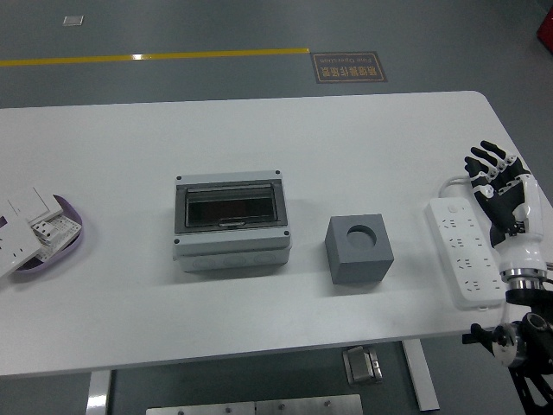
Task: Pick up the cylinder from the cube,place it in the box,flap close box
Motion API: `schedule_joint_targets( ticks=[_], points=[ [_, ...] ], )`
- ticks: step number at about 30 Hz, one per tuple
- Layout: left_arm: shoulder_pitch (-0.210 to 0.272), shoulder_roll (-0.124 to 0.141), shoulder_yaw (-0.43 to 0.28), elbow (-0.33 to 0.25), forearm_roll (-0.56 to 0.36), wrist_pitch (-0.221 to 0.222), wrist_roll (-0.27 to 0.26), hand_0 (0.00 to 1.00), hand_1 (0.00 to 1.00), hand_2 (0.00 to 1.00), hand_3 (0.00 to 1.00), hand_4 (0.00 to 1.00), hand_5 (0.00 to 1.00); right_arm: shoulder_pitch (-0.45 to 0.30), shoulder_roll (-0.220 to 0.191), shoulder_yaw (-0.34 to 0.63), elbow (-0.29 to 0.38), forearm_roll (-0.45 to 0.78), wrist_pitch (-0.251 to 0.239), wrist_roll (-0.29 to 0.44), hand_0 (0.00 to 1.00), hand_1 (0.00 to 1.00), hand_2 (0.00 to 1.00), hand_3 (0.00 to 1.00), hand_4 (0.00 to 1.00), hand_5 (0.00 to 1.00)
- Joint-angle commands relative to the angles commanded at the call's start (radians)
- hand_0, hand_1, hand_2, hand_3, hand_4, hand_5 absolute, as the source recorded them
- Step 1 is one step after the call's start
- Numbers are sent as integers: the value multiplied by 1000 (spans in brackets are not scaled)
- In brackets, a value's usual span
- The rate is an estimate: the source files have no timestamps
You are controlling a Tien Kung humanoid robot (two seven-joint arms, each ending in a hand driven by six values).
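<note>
A grey cube (359, 249) with an empty round hole in its top sits right of the table's middle. No cylinder shows anywhere. A grey box (231, 222) with a dark see-through flap stands left of the cube; the flap lies shut over it. My right hand (498, 180) is at the table's right edge, over the far end of a white power strip (466, 251), fingers spread and empty. My left arm is out of view.
A purple-rimmed dish (54, 237) with white switch plates sits at the table's left edge. The white table (259, 130) ends at the right just beyond the power strip.
</note>
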State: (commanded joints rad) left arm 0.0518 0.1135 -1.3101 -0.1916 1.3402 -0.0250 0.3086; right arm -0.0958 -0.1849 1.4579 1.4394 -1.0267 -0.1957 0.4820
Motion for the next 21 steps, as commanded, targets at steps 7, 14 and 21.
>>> schedule_joint_targets(
  ticks=[7, 14, 21],
  points=[
    [-1, 4, -3, 0, 12, -1, 1, 599, 584, 557, 594, 659, 211, 16, 4, -25, -24, 19, 1, 7, 708, 664, 655, 672, 795, 259],
    [-6, 16, -18, 0, 37, -4, 1, 599, 585, 557, 595, 659, 213, 19, 0, -36, -35, 28, 2, 6, 703, 662, 651, 666, 796, 256],
    [-6, 15, -26, 0, 46, -6, -1, 600, 585, 558, 596, 661, 216, 14, 14, -24, -59, 40, 7, 10, 691, 655, 641, 653, 788, 242]
  ],
)
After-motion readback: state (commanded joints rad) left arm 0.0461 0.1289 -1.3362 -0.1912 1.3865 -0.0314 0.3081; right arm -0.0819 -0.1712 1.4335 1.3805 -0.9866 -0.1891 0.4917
